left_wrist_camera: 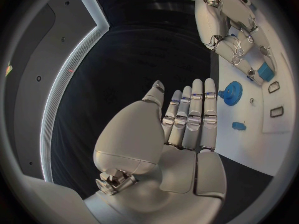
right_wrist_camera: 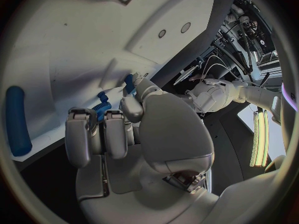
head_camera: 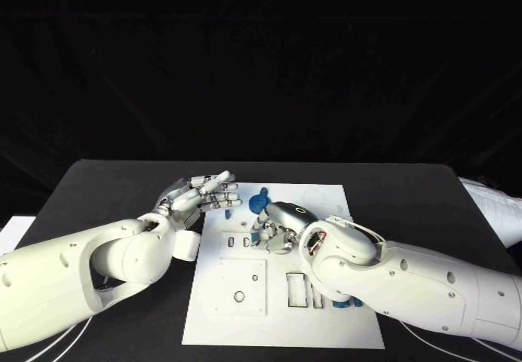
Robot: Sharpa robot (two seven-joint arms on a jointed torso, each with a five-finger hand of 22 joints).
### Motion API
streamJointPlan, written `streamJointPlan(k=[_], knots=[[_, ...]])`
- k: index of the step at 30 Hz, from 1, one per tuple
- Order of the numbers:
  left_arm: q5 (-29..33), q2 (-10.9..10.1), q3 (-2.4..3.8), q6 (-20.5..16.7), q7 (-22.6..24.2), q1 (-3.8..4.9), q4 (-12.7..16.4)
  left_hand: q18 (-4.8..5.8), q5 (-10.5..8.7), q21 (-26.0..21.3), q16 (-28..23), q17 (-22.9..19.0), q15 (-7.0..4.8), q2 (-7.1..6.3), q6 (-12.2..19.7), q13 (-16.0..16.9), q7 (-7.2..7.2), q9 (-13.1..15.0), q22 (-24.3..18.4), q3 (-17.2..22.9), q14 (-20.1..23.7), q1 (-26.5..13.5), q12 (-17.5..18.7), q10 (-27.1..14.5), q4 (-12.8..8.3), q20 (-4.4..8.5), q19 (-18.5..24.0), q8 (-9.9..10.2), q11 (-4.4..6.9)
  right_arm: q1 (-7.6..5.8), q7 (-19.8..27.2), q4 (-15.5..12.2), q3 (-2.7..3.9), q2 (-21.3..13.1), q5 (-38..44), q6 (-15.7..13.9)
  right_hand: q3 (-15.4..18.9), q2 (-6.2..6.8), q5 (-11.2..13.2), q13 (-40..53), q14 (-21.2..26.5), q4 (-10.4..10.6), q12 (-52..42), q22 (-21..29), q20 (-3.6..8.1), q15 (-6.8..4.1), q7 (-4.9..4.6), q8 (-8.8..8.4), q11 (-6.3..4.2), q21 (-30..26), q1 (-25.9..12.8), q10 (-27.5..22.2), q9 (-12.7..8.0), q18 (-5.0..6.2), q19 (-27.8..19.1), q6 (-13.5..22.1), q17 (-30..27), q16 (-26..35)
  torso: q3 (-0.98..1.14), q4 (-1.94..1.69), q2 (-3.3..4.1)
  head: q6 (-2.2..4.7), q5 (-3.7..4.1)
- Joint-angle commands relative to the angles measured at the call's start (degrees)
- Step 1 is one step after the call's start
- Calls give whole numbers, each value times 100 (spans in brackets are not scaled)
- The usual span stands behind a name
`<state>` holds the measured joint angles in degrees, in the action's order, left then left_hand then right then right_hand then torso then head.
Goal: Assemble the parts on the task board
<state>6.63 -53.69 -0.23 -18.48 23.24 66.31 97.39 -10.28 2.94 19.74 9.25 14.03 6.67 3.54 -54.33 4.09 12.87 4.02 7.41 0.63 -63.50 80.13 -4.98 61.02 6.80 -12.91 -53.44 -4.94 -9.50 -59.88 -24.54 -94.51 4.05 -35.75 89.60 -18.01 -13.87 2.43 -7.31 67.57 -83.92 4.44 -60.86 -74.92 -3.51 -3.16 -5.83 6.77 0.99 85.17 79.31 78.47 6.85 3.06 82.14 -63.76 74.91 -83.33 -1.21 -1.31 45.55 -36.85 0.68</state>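
The white task board lies in the middle of the table. A blue gear sits near its far edge, also seen in the left wrist view. My right hand hovers low over the board's middle with its fingers curled around a small blue part, which looks pinched at the fingertips. My left hand is raised over the board's left edge, with its fingers straight and nothing in it. A small blue piece lies on the board near the gear. A long blue peg lies at the board's rim.
The board carries a square recess and narrow slots in its near half. Another blue piece shows beside my right forearm. A white sheet lies at the table's left edge, and a white object at its right edge.
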Motion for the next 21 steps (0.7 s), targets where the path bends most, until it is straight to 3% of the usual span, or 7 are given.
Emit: streamJointPlan(k=[1, 15, 21], knots=[[-21, 8, 4, 76, 71, 4, 16, -19, 6, -35, -21, 6, -1, -21, -27, -7, -12, 4, -7, -8, -31, 57, 26, 39, -36, 0, -35, 34, 1, 20, -160, 20, -25, 11, 83, 276, -28, 11, -20, -5, -379, 7, 26, -312, -18, 34, -2, -1, 2, -38, -76, -38, 8, -30, -50, -21, 349, 28, 3, -1, 0, -15, -8], [-21, 17, 4, 91, 57, 4, 18, -19, 6, -35, -21, 6, -1, -21, -27, -7, -12, 4, -7, -8, -31, 57, 26, 39, -36, 0, -35, 34, 1, 21, -204, 29, -47, 13, 67, 424, -20, 190, -66, -154, -356, 53, 236, -195, -39, 63, -49, -80, 41, -100, -262, -143, -12, -4, -132, 67, 247, 102, 1, 4, 0, -29, -8], [-21, 13, 4, 105, 53, 4, 28, -19, 6, -35, -21, 6, -1, -21, -27, -7, -12, 4, -7, -8, -31, 57, 26, 39, -36, 0, -35, 34, 1, 21, -185, 49, -52, -1, 1, 374, 60, 344, -135, -284, -346, 87, 412, -139, -59, 88, -89, -146, 74, -133, -382, -235, -32, 8, -171, 164, 200, 139, -1, 1, -5, -35, -7]])
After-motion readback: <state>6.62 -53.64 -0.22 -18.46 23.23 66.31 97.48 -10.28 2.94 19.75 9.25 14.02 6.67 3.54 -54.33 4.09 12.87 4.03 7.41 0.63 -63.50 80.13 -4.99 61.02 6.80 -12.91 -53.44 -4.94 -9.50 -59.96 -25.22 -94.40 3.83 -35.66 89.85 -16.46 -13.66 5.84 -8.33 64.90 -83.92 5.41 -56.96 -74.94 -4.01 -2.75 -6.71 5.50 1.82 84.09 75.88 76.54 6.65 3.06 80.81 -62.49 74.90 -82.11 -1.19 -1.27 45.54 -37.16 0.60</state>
